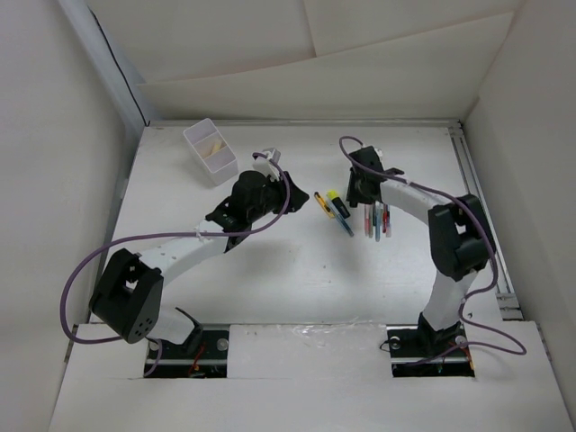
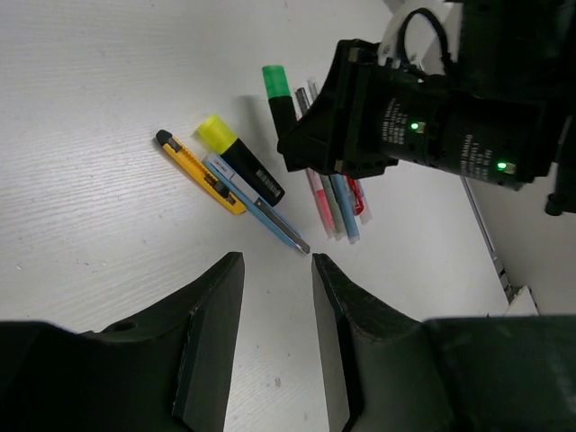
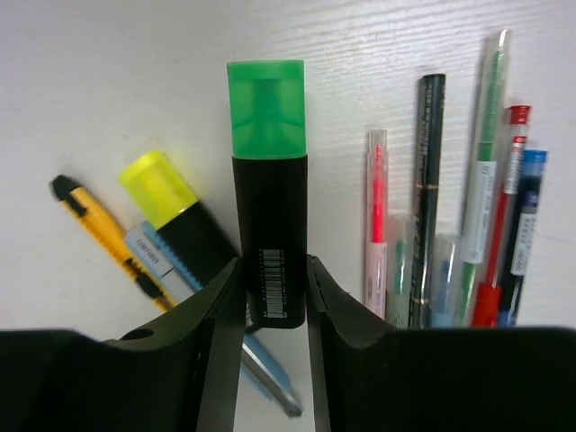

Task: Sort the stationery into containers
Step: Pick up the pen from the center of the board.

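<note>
From above I see the tray at 11 o'clock on the table, well apart from the pens.

Left wrist: my left gripper stands parted and empty, with the cutter at its 11 o'clock.

Right wrist: my right gripper pinches the green highlighter.

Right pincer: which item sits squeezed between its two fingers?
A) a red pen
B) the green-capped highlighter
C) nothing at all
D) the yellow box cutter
B: the right wrist view shows the right pincer with a finger pressed against each side of the black barrel of the green-capped highlighter.
</note>
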Controlling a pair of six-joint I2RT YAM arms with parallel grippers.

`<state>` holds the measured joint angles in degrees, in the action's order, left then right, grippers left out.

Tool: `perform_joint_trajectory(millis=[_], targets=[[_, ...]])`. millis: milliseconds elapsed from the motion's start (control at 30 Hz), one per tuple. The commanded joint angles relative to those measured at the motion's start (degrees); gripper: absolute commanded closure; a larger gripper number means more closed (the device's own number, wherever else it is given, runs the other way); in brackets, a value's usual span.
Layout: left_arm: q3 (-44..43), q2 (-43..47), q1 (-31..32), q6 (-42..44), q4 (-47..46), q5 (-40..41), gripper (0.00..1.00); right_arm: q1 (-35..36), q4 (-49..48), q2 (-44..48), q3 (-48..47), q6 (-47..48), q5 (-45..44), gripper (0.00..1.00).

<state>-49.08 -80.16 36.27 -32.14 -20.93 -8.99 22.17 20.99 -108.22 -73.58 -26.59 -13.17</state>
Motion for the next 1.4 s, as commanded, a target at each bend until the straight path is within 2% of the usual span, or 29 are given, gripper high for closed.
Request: perform_joint_trajectory(millis=[0, 67, 300, 500, 767, 967, 1133, 1167, 1367], targets=[[-0.5, 0.4, -0.5, -1.3, -2.9, -1.9, 0.67, 1.1, -3.3, 7.8, 0.8, 1.5, -0.5, 0.87], [-1.0, -0.2, -1.2, -2.7, -3.5, -2.5, 0.65, 1.8, -4.5, 11.6, 3.2, 2.1, 0.6, 0.88], [-3.6, -3.3, -3.8, -6.4, -3.2, -7.4, 0.53, 5.2, -12.9, 20.4, 11.6, 4.2, 12.6, 0.88], [-6.9, -3.9, -4.3, -6.4, 1.4, -6.4, 0.47, 9.0, -16.2, 22.5, 13.2, 5.5, 18.8, 0.89], [-6.2, -2.8, -5.8, -6.9, 2.9, -5.4, 0.44, 9.6, -18.1, 23.1, 14.8, 5.5, 21.8, 0.89], [-9.2, -7.1, -5.8, -5.8, 5.3, -6.8, 0.44, 10.9, -18.7, 23.1, 15.3, 6.1, 23.4, 0.89], [-9.7, -10.1, -5.8, -6.9, 2.8, -9.8, 0.47, 12.0, -18.7, 23.1, 15.3, 6.6, 23.9, 0.89], [-10.5, -10.1, -5.8, -6.9, 2.8, -9.8, 0.51, 12.0, -19.2, 23.1, 15.3, 6.6, 23.9, 0.89], [-10.5, -11.1, -5.8, -6.9, 2.1, -6.9, 0.57, 13.4, -19.2, 21.9, 14.7, 7.2, 25.6, 0.89]])
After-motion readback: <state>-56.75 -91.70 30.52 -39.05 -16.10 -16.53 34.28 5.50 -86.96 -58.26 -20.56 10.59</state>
